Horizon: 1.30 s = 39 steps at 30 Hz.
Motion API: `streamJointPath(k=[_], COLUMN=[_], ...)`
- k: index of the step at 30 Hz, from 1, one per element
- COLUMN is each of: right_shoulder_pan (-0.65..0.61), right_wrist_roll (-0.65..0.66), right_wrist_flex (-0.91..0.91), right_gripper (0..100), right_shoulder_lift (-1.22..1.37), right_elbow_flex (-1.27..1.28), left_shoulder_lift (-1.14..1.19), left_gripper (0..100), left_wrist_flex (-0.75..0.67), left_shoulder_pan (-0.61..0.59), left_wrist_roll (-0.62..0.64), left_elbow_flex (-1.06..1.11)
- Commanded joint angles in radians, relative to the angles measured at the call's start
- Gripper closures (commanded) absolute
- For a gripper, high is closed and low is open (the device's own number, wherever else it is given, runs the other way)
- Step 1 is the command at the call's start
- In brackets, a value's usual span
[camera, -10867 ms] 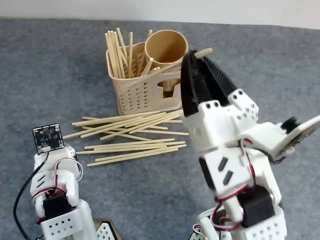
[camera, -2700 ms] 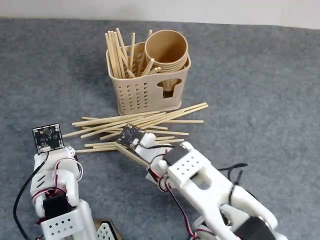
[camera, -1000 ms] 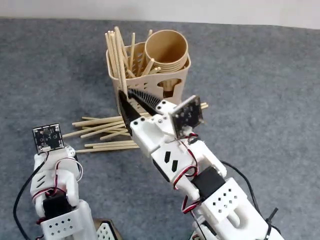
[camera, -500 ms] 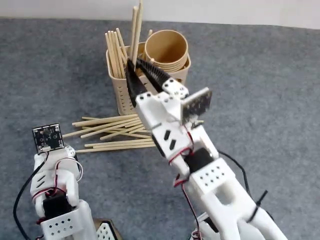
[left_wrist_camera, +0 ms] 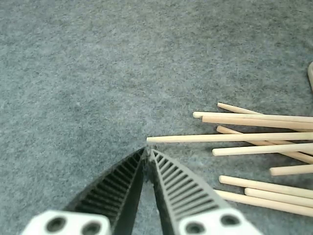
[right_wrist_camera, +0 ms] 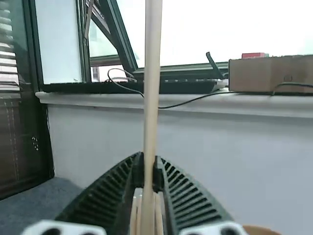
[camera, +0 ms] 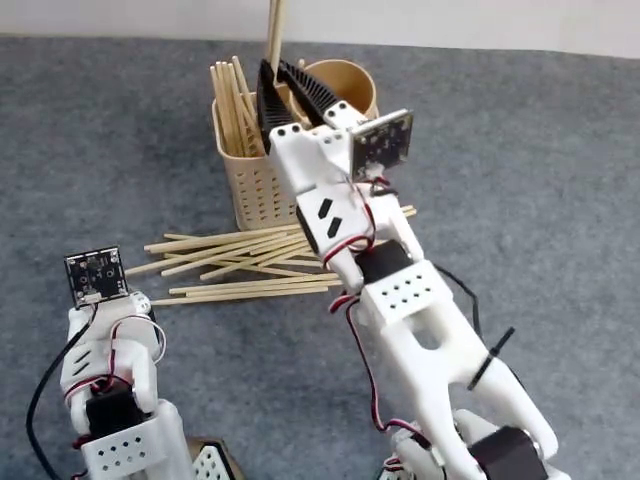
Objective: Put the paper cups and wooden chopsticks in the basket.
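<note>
The right gripper (camera: 283, 75) is clamped on wooden chopsticks (camera: 274, 30), which it holds upright above the basket (camera: 262, 190). In the right wrist view one chopstick (right_wrist_camera: 151, 88) runs straight up from between the black ribbed fingers (right_wrist_camera: 117, 191) of the right gripper (right_wrist_camera: 149, 164).

The basket stands on the grey table (camera: 520, 180). It holds a bundle of chopsticks (camera: 232, 105) leaning at one side and the stacked paper cups (camera: 352, 80) at the other. The right arm crosses the basket's front and hides part of the cups. A loose pile of chopsticks (camera: 240, 262) lies on the table just in front of the basket.

The left gripper (left_wrist_camera: 148, 152) is closed on nothing, its tips just above the table near the ends of the loose chopsticks (left_wrist_camera: 254, 139).

Behind the raised chopsticks is a window sill with cables and a cardboard box (right_wrist_camera: 271, 73). A small red item (right_wrist_camera: 254, 55) sits on the box – any print on either is too small to make out. Each wrist carries a bare camera board (camera: 383, 140).
</note>
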Motion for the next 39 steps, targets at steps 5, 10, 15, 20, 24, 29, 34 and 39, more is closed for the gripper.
streamJointPath(k=[5,10,15,20,24,29,34,39], right_shoulder_pan=[0.01,0.01,0.007,-0.035,-0.036,-0.035,-0.035,-0.036], right_wrist_roll=[-0.006,-0.005,-0.009,-0.008,-0.006,-0.005,-0.005,-0.009], right_wrist_flex=[-0.031,-0.031,-0.024,-0.018,0.067,0.087,0.087,0.113], right_gripper=[99.1,98.8,94.0,83.1,83.1,83.1,83.1,83.1], right_shoulder_lift=[0.067,0.113,0.114,0.114,0.114,0.113,0.111,0.008], right_elbow_flex=[-0.018,-0.012,-0.012,-0.002,-0.01,-0.01,-0.008,0.01], left_shoulder_lift=[-0.007,-0.007,-0.007,-0.007,-0.007,-0.007,-0.007,-0.007], left_gripper=[99,99,99,99,99,99,99,99], left_wrist_flex=[-0.02,-0.02,-0.02,-0.02,-0.02,-0.018,-0.018,-0.018], left_shoulder_pan=[-0.007,-0.007,-0.007,-0.007,-0.007,-0.007,-0.007,-0.007], left_wrist_roll=[-0.009,-0.009,-0.009,-0.009,-0.009,-0.009,-0.009,-0.009], left_elbow_flex=[0.021,0.021,0.021,0.021,0.021,0.021,0.021,0.021])
